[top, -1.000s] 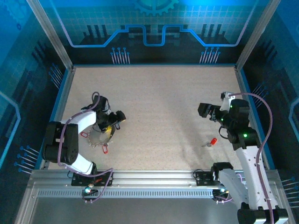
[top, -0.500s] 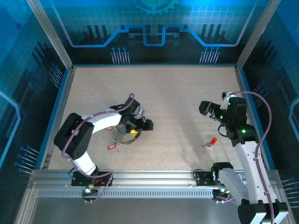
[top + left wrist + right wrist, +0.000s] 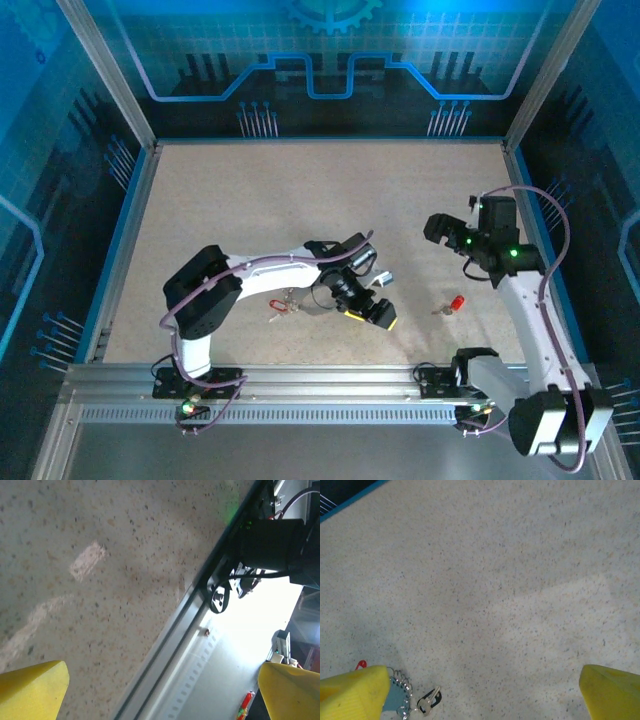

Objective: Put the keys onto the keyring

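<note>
The keyring (image 3: 298, 298) lies on the table's near middle, with a red-headed key (image 3: 277, 306) at its left. In the right wrist view the keyring (image 3: 402, 694) looks like a chain at the lower left, a black-headed silver key (image 3: 427, 700) beside it and a red head (image 3: 361, 665) above. My left gripper (image 3: 383, 300) is just right of the ring, open; its yellow fingertips (image 3: 31, 690) have nothing between them. A loose red-headed key (image 3: 455, 302) lies near the right arm. My right gripper (image 3: 440, 234) hangs above the table, open, its fingertips (image 3: 612, 692) wide apart.
The front metal rail (image 3: 330, 380) with the arm bases runs along the near edge, and the left wrist view looks across the rail (image 3: 165, 650). Blue walls (image 3: 130, 200) border the speckled table on the left, right and back.
My left arm has swung from the table's left side to the near middle, and the keyring with its keys has shifted right along with it. The right arm has barely moved.
</note>
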### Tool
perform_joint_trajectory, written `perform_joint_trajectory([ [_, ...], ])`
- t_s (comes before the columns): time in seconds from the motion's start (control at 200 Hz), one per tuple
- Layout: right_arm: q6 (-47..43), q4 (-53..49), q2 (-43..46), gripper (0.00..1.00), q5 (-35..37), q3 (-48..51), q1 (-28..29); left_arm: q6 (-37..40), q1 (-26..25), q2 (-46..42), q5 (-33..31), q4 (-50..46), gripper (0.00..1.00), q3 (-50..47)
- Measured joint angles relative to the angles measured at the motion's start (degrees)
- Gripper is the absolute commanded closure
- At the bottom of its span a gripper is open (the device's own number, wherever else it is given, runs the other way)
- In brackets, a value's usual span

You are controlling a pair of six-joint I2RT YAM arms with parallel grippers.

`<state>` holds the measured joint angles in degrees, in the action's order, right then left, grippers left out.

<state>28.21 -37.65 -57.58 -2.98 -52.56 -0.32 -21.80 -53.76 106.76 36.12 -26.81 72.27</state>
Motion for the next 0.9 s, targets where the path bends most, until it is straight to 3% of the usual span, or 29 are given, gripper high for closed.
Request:
perform_joint_trajectory([
  [0.145, -0.5, -0.9, -7.6, 0.32, -6.7, -2.8, -0.8, 2.4, 1.5, -9.3, -0.5, -6.1, 0.01, -0.1],
  [0.24, -1.1, -1.4, -13.1, 0.42, -11.4, -4.7, 0.1, 2.9, 6.4, -19.2, -0.3, -8.7, 0.01, -0.9],
  [0.325, -1.4, -1.2, -18.8, 0.44, -15.4, -6.9, 3.7, 3.0, 15.5, -28.3, -0.2, -9.8, 0.01, -2.6],
  [0.43, -0.8, -0.6, -27.4, 0.59, -22.3, -10.7, 10.4, 2.7, 29.1, -37.0, -3.7, -10.8, 0.01, -5.8],
  [0.595, 0.5, 0.1, -39.6, 0.68, -25.4, -18.8, 20.9, 1.6, 44.6, -40.0, -6.4, -10.4, 0.01, -10.6],
  [0.69, 1.5, 0.6, -44.3, 0.76, -24.0, -22.7, 26.0, 0.9, 47.1, -37.6, -7.2, -9.6, 0.01, -12.1],
  [0.9, 5.7, 2.1, -52.8, 0.78, -19.6, -27.0, 32.8, 1.0, 47.1, -35.9, -9.9, -3.8, 0.01, -18.0],
])
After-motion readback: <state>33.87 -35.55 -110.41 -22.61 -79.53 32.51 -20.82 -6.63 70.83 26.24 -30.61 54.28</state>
